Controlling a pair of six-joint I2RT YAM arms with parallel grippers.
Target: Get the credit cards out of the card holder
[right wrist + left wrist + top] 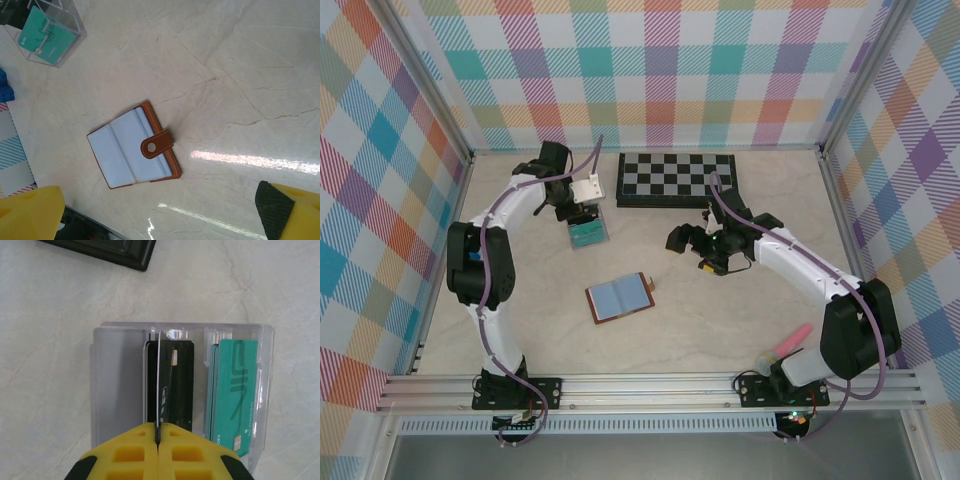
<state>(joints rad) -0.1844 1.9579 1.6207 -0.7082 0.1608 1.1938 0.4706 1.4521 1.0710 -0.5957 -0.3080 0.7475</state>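
The card holder lies spread open on the table's middle, blue-grey lining up and its brown clasp tab sticking out at the right edge. My left gripper is shut on a thin credit card, held edge-on above the clear tray. In the tray lie a dark credit card and teal credit cards. My right gripper hangs open over the table, to the right of the holder, nothing between its fingers.
The black-and-grey chessboard lies at the back, just beyond the clear tray. A small blue block shows at the left edge of the right wrist view. Plaid walls close in three sides.
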